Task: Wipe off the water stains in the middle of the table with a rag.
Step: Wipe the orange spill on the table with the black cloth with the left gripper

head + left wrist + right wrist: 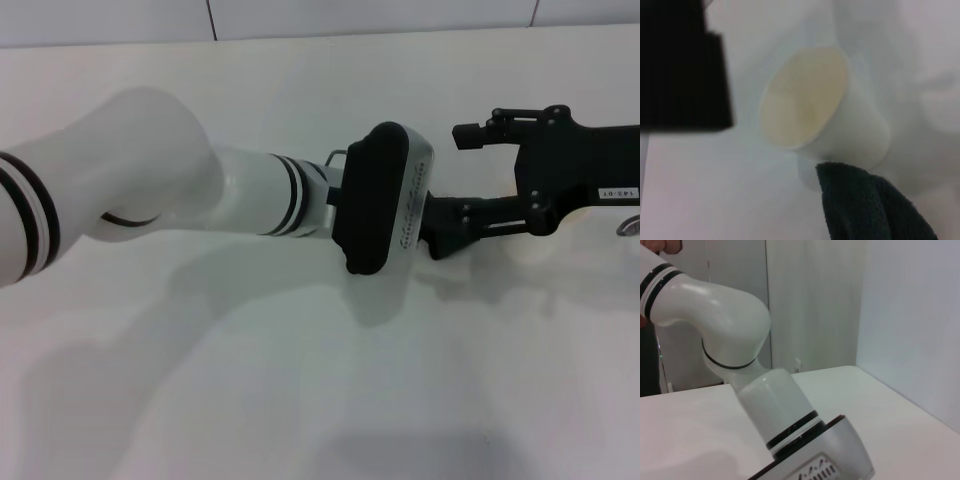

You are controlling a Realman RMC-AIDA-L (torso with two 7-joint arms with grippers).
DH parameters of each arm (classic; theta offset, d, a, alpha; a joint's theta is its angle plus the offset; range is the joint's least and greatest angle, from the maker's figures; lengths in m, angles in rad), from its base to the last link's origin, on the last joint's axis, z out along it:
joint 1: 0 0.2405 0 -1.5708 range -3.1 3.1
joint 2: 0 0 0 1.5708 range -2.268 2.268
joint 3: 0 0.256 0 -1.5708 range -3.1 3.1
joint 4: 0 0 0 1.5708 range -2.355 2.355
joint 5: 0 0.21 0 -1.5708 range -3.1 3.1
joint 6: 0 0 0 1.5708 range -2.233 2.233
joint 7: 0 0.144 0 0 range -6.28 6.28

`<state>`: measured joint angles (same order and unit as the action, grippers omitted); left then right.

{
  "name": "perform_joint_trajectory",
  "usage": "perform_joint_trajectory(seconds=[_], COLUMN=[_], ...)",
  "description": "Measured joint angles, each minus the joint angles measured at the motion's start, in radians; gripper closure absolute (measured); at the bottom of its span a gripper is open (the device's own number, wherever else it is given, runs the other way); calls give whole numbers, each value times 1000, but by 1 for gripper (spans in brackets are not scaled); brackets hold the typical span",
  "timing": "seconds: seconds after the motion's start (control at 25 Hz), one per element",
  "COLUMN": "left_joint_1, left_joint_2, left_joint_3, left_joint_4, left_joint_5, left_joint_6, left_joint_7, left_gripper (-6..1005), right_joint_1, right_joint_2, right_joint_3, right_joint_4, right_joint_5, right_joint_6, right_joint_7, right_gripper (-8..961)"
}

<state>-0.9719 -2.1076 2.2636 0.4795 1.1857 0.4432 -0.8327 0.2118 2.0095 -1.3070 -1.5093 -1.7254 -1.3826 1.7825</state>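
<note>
Writing: silver wrist housing on the left arm point(180, 180) carries a script logo, not legible; a small white label on the black right-side mechanism, characters unreadable.

Left arm reaches across the white desk point(250, 380) toward the right. Left pincer point(470, 215) black, partly hidden behind the housing; fingers apart or together: cannot tell.

Left wrist view: white cup point(825, 107) tipped toward camera, pale yellowish inside. Rag point(865, 207), dark green-black, just beside the cup, near the pincer.

Right pincer point(500, 125) black, at the right edge; fingers apart.
</note>
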Motion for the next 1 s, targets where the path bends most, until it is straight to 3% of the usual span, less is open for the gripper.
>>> perform_joint_trajectory(seconds=[0.44, 0.72, 1.0], left_joint_1=[0, -6, -12], left_joint_2=[7, 12, 8], left_joint_3=[-4, -73, -76], left_joint_4=[-42, -70, -63], left_joint_5=[0, 12, 15], left_joint_6=[-45, -60, -53], left_joint_7=[-6, 1, 19], left_gripper=[885, 883, 881], right_joint_1=[8, 7, 3], right_joint_2=[0, 0, 0], right_joint_3=[-13, -17, -19], right_joint_4=[1, 3, 3], right_joint_5=[1, 1, 1], right_joint_6=[16, 21, 21], right_joint_7=[0, -1, -2], right_gripper=[128, 128, 128])
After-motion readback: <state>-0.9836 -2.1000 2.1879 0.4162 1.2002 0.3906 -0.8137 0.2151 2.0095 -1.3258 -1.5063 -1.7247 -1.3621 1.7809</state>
